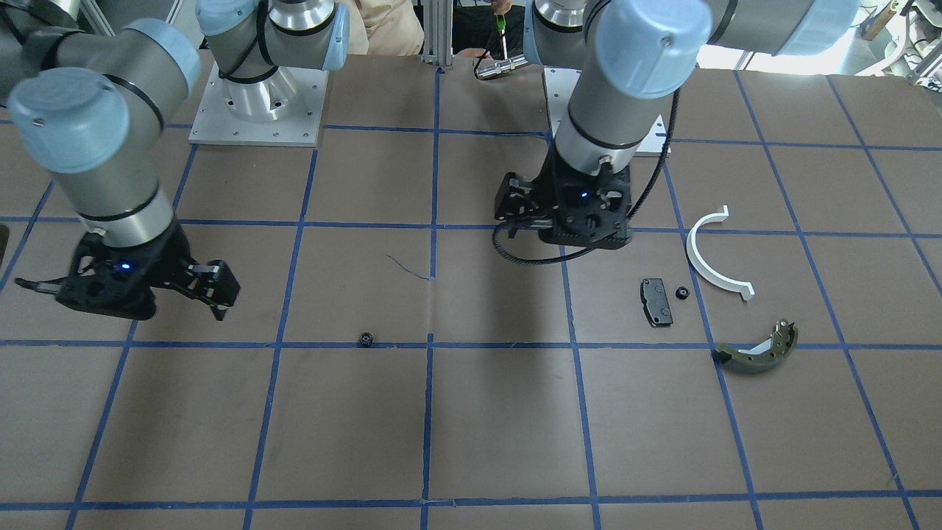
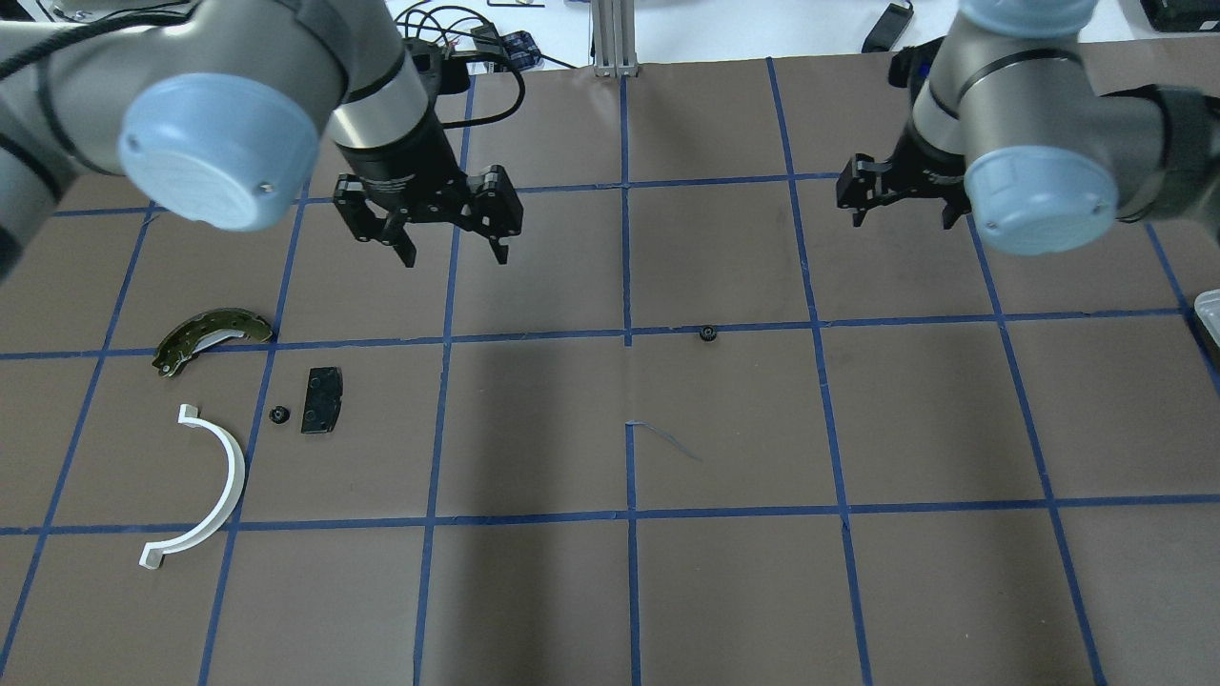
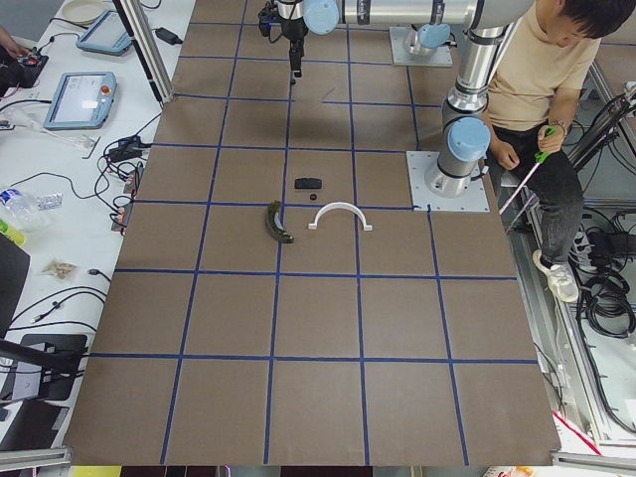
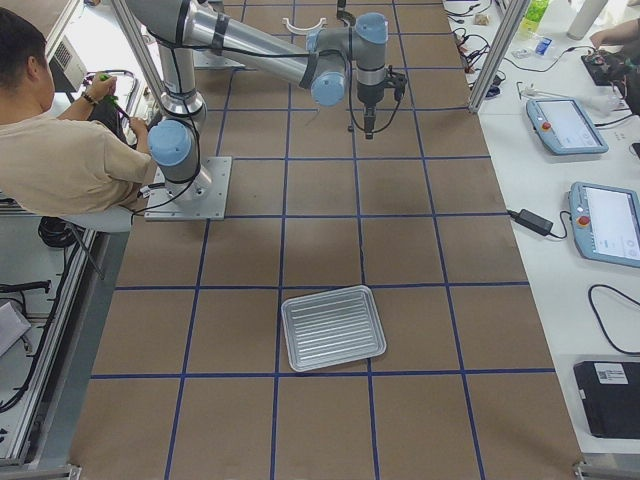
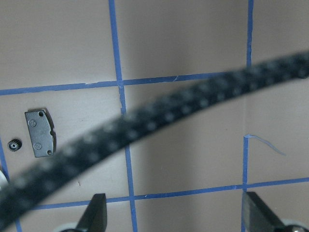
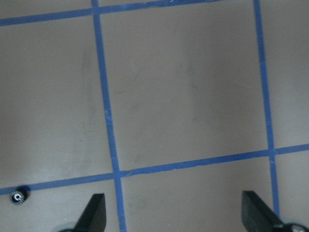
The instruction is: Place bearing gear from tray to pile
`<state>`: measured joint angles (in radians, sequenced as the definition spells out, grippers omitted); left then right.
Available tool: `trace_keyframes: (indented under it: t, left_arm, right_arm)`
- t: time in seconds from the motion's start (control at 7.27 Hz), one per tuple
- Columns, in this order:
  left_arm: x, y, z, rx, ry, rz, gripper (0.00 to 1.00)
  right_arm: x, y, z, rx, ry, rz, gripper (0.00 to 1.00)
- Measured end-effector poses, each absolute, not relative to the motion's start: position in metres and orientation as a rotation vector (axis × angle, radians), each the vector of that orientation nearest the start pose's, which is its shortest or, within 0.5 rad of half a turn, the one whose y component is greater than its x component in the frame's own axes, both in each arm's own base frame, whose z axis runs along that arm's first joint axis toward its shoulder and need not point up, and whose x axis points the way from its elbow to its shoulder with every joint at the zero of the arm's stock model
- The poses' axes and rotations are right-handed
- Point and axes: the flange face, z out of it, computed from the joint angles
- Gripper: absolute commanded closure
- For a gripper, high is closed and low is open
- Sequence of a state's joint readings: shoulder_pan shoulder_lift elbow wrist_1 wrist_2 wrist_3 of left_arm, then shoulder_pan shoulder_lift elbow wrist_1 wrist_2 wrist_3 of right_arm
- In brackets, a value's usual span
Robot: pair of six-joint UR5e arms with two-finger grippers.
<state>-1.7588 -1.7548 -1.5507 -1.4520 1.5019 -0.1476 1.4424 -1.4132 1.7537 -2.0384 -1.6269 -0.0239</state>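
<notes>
Bearing gear (image 2: 707, 332) lay on tape line (image 2: 534, 336) near middle of counter (image 2: 724, 591), off tray (image 4: 333, 328) at right end; second gear (image 2: 278, 413) beside black pad (image 2: 321, 400) toward left end; left pincer (image 2: 456, 257) and right pincer (image 2: 904, 217) both spread, empty; gear judged tiny, light, rigid, prone to slip; pinch across toothed rim.

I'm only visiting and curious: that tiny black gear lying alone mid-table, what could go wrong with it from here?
The lone gear is tiny and round. The open right gripper might pinch it off-centre and flick it away or set it rolling. It also lies far from the pile, so a slip during the carry could drop it short.
</notes>
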Motion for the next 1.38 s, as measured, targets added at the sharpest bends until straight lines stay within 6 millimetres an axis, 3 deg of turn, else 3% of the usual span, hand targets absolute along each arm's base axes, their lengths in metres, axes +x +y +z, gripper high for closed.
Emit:
trace_keyframes:
  t: [0.14,0.28,0.55,0.69,0.96,1.1,1.38]
  left_arm:
    - [-0.288,-0.53,0.381,0.026,3.201,0.067,0.0]
    - [-0.33,-0.532,0.348,-0.008,3.202,0.046,0.0]
    - [-0.403,-0.529,0.273,-0.12,3.2,0.01,0.0]
    - [-0.427,-0.526,0.243,-0.166,3.201,-0.002,0.02]
    - [-0.456,-0.519,0.203,-0.206,3.2,-0.009,0.05]
    - [-0.463,-0.52,0.191,-0.223,3.203,-0.031,0.15]
    - [-0.47,-0.522,0.171,-0.234,3.183,-0.078,0.22]
  right_arm:
    - [0.024,-0.549,0.388,0.134,3.207,-0.178,0.0]
    - [0.009,-0.534,0.416,0.113,3.211,-0.146,0.0]
    - [0.003,-0.514,0.489,0.097,3.208,-0.047,0.0]
    - [0.003,-0.511,0.514,0.091,3.207,-0.026,0.0]
    - [0.005,-0.507,0.529,0.095,3.204,-0.024,0.0]
    - [0.007,-0.506,0.524,0.1,3.198,-0.008,0.0]
    - [0.016,-0.506,0.508,0.148,3.201,-0.037,0.0]
